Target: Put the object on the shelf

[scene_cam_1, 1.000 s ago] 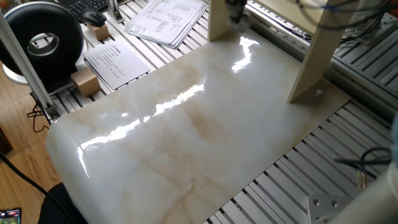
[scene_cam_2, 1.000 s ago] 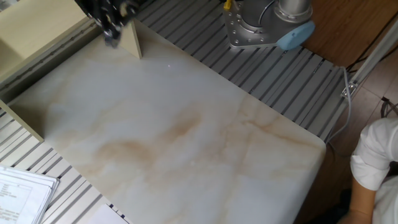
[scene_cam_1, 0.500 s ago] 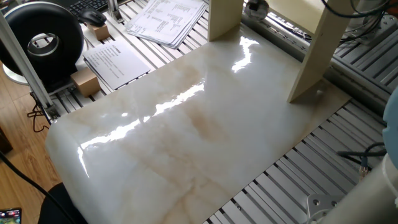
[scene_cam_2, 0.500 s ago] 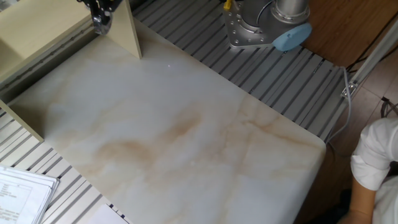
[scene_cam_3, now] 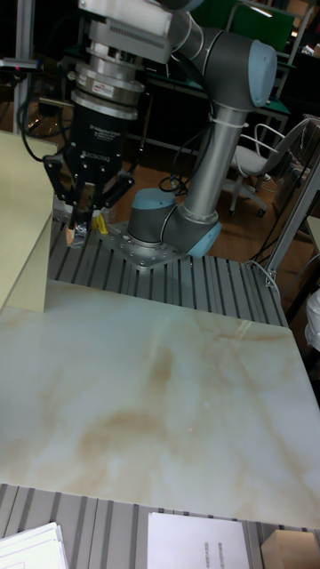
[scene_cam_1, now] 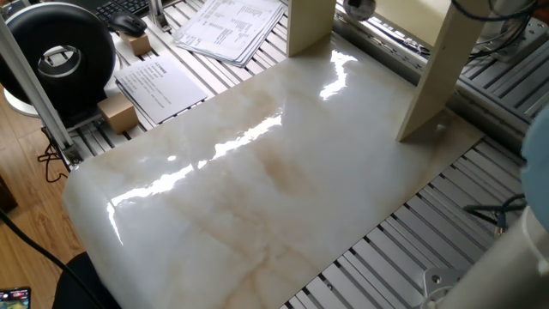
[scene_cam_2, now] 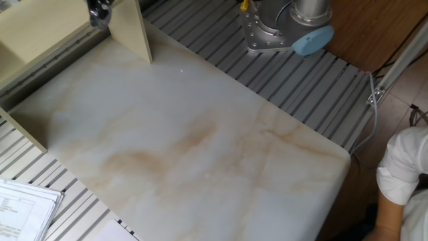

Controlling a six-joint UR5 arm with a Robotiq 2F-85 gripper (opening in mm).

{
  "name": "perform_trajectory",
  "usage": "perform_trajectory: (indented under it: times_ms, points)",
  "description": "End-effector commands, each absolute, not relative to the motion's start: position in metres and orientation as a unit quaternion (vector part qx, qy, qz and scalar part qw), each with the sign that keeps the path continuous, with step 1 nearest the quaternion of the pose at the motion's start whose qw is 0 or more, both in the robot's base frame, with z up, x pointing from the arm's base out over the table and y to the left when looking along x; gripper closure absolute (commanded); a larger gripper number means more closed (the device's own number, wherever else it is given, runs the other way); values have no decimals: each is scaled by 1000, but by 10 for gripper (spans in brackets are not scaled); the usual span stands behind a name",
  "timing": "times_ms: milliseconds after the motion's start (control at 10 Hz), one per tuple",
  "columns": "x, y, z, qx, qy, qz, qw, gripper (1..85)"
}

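From where I sit, the marble table [scene_cam_3: 169,391] lies bare below the shelf [scene_cam_3: 22,231]. The shelf's upright side panel stands just left of my gripper [scene_cam_3: 78,233], which hangs above the table's far edge, fingers narrowed on the object [scene_cam_3: 80,233], a small silver disc. The move goes sideways toward that panel; I judge its edge the only obstacle.

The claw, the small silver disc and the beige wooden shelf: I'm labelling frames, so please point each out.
Black two-finger claw [scene_cam_3: 81,222], tall fixed view, between its fingertips.
Small round silver metal disc [scene_cam_1: 358,8], one fixed view, its shiny face.
Pale beige wooden shelf [scene_cam_1: 443,69], one fixed view, its right upright panel.
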State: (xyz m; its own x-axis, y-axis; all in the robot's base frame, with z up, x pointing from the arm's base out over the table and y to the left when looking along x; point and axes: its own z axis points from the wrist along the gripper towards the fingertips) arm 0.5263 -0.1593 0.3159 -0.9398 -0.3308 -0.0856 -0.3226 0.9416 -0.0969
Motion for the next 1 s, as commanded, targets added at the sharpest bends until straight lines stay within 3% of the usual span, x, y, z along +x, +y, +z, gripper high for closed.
perform_trajectory:
  times_ms: [0,400,900]
  points:
    - [526,-189,323,-191,980,-24,54,843]
    - [532,-194,322,-170,983,-28,67,843]
    - [528,-268,316,-241,968,-34,65,843]
